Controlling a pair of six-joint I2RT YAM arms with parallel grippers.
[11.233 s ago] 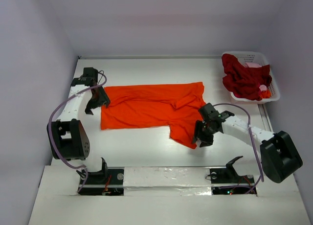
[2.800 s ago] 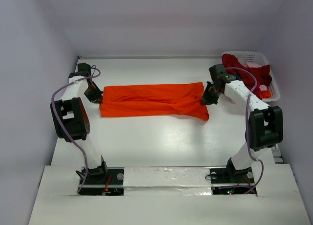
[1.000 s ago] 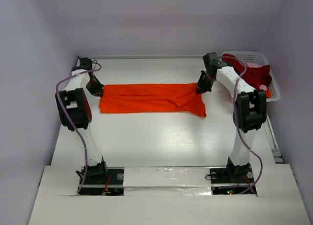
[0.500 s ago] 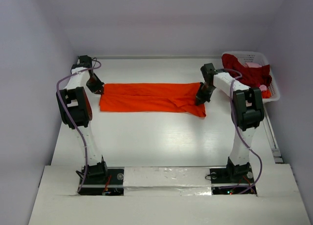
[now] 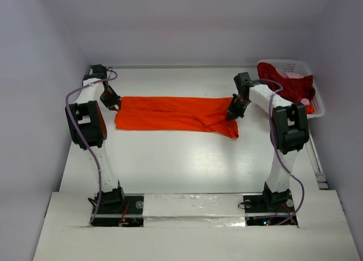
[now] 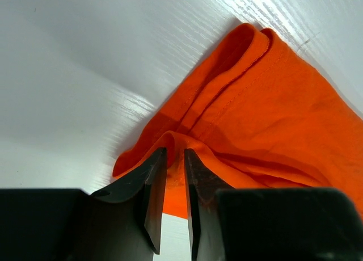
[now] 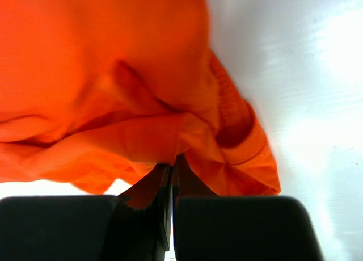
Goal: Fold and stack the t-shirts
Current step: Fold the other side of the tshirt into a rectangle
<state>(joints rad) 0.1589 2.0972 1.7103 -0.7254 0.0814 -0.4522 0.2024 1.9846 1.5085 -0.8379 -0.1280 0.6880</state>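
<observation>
The bright orange-red t-shirt point(image 5: 176, 113) lies folded lengthwise into a long strip across the table. My left gripper point(image 5: 115, 106) is down at the strip's left end. In the left wrist view its jaws point(image 6: 174, 153) stand a narrow gap apart, and a raised fold of the orange cloth point(image 6: 272, 113) sits loose at the tips. My right gripper point(image 5: 231, 114) is at the strip's right end. In the right wrist view it point(image 7: 172, 167) is shut on a bunched pinch of the orange cloth point(image 7: 113, 74). The dark crimson t-shirt point(image 5: 283, 85) is heaped in the basket with a bit of pink cloth point(image 5: 295, 75).
The white lattice basket point(image 5: 319, 102) stands at the back right corner, close to the right arm. White walls close the table at the back and on both sides. Both arm bases are at the near edge.
The left jaws have parted a little at the shirt's left end. The right gripper stays shut on the right end, and the strip has barely shifted.
</observation>
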